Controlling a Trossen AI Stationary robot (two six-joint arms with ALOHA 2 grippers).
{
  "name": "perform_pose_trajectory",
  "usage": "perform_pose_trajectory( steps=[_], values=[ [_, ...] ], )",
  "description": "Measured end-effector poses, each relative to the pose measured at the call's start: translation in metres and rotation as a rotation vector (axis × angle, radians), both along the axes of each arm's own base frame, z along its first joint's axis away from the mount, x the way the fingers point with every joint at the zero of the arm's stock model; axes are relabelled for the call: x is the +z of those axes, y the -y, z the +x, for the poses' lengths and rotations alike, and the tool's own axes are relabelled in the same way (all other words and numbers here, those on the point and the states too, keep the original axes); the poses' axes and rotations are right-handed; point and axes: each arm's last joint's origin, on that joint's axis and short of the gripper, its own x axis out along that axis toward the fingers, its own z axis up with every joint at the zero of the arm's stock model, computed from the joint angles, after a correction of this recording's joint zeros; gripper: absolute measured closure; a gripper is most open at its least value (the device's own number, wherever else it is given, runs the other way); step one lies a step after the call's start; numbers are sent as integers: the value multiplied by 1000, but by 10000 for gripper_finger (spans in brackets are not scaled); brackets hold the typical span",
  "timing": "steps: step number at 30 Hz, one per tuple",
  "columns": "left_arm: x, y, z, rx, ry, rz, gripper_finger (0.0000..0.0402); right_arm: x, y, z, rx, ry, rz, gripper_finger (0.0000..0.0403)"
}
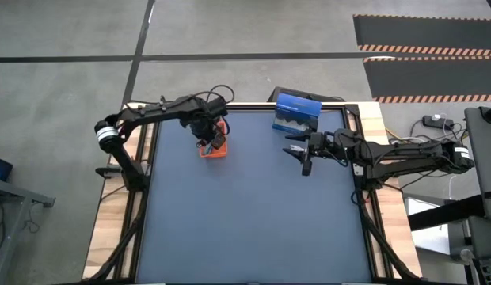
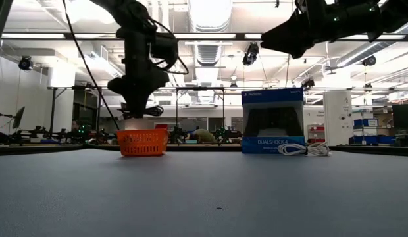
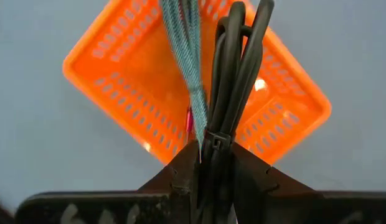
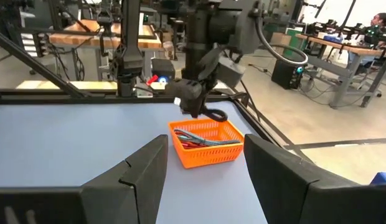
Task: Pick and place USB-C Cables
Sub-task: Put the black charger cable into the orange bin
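Closest to us in the left wrist view, the left gripper (image 3: 211, 165) is clenched on the black cable (image 3: 233, 81), a folded bundle cinched by a tie, hanging directly over the orange basket (image 3: 118, 93). A teal-green cable (image 3: 183, 56) runs alongside it; we cannot tell whether the fingers pinch that one too, and a sliver of red (image 3: 190, 119) shows just beside it.

In the right wrist view we count one basket (image 4: 208, 151), with a teal-green and a red cable (image 4: 192, 144) lying inside, and the left gripper (image 4: 193, 104) poised just above its rim. In the low view one white cable (image 2: 303, 149) lies on the table, in front of the single blue box (image 2: 272, 121). So we count four cables: one black, one teal-green, one red, one white.

From above, the basket (image 1: 215, 148) sits near the table's (image 1: 253, 222) far edge on the left, the blue box (image 1: 296, 113) at the far edge toward the right. The right gripper (image 1: 302, 155) hovers just in front of the box with its fingers spread and nothing between them. The whole near half of the table lies open, and bare surface separates basket and box.
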Motion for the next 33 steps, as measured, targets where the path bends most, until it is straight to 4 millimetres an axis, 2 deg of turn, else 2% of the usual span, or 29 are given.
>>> perform_pose_trajectory(
  steps=[4, 10, 23, 33],
  values=[
    [4, -5, -5, 52, -11, -25, 355, 0, 0, 0, 0, -4, -4, 200],
    [6, -10, -2, 242, 49, -25, 353, 0, 0, 0, 1, -4, -6, 200],
    [3, -16, 8, 261, 174, 23, 344, -1, 0, 0, 1, -9, -5, 200],
    [-11, -20, 10, 267, 147, 16, 343, -2, 0, 0, 1, -26, -2, 200]
  ],
)
